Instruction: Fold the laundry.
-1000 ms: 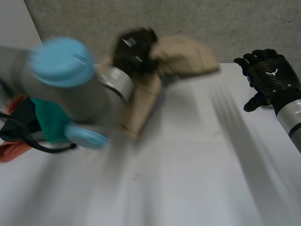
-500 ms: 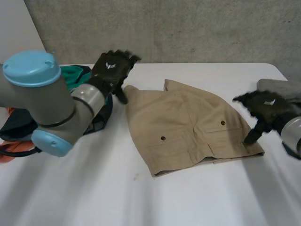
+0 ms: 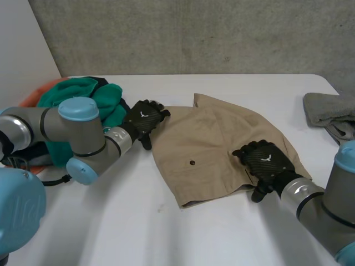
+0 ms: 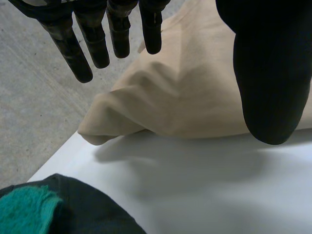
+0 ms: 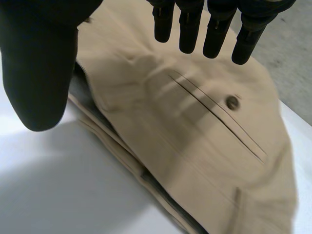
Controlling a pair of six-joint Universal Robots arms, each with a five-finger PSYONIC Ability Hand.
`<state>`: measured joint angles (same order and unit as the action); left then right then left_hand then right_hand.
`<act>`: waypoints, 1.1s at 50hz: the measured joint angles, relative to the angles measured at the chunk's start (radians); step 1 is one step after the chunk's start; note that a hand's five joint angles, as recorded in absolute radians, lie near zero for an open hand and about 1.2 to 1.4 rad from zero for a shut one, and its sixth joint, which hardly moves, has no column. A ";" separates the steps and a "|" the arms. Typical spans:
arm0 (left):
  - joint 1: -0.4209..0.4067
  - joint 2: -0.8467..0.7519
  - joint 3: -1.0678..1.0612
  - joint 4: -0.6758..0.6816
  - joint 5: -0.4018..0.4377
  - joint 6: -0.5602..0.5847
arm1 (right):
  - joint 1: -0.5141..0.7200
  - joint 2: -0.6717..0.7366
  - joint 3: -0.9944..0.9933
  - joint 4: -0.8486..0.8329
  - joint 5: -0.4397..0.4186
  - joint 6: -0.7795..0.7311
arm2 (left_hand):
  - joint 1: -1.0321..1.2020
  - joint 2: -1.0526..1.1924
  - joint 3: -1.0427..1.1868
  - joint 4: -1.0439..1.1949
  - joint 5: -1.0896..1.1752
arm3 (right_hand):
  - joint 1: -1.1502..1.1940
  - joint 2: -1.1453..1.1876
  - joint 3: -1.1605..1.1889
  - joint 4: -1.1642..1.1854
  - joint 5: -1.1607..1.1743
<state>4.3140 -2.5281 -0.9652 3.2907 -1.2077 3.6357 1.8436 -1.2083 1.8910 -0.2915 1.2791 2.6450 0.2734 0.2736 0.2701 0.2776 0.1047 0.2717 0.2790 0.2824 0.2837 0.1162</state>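
Observation:
Tan shorts (image 3: 216,149) with buttoned back pockets lie spread on the white table (image 3: 183,238) in the head view. My left hand (image 3: 144,119) hovers at their left corner, fingers (image 4: 92,34) straight and apart, holding nothing; the bunched tan corner (image 4: 161,105) lies below them. My right hand (image 3: 265,162) is over the shorts' right pocket near the lower right hem, fingers (image 5: 214,29) straight above the cloth (image 5: 195,131), thumb (image 5: 41,68) off the cloth's edge. A button (image 5: 232,102) shows beside a pocket slit.
A pile of green, dark and orange clothes (image 3: 83,100) sits at the table's left, beside my left arm; its dark and green edge (image 4: 53,209) lies near the left hand. A folded grey cloth (image 3: 330,113) lies at the far right edge.
The left hand let go of the shorts, which now lie flat, and drew in to their left corner. The right hand moved from the right edge onto the shorts' right pocket.

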 measured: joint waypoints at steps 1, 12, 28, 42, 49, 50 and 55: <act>-0.002 -0.010 0.011 0.004 0.001 0.000 | 0.017 0.000 0.002 -0.005 0.000 0.001 | 0.000 0.001 0.000 0.001 0.001 | 0.000 0.000 0.000 0.000 0.000; -0.035 -0.082 0.058 0.013 0.000 0.005 | 0.089 0.066 -0.022 -0.100 0.014 0.000 | 0.676 0.655 0.653 0.650 0.637 | 0.715 0.740 0.722 0.704 0.687; -0.122 0.227 -0.201 0.008 -0.218 0.034 | -0.015 0.044 -0.162 -0.053 0.059 -0.028 | 0.880 0.921 0.918 0.919 0.871 | 0.804 0.870 0.902 0.911 0.868; -0.364 0.447 -0.426 0.006 -0.318 -0.156 | -0.080 0.136 -0.481 -0.003 0.056 -0.088 | 0.880 0.923 0.918 0.920 0.881 | 0.840 0.880 0.907 0.914 0.882; -0.414 0.350 -0.367 -0.012 -0.398 -0.209 | -0.087 0.209 -0.547 0.008 0.061 -0.097 | 0.624 0.654 0.660 0.650 0.650 | 0.549 0.512 0.518 0.540 0.532; -0.412 0.337 -0.355 -0.026 -0.433 -0.209 | -0.091 0.205 -0.534 0.023 0.069 -0.090 | 0.209 0.262 0.271 0.269 0.270 | 0.328 0.239 0.268 0.271 0.259; -0.362 0.381 -0.383 -0.056 -0.491 -0.206 | -0.108 0.112 -0.461 0.108 0.093 -0.054 | 0.141 0.151 0.161 0.136 0.133 | 0.034 0.021 0.008 0.008 -0.025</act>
<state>3.9515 -2.1468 -1.3478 3.2345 -1.6985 3.4300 1.7354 -1.0961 1.4302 -0.1837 1.3721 2.5912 0.4142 0.4249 0.4307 0.4139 0.2376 0.3053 0.2999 0.2907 0.2913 0.0910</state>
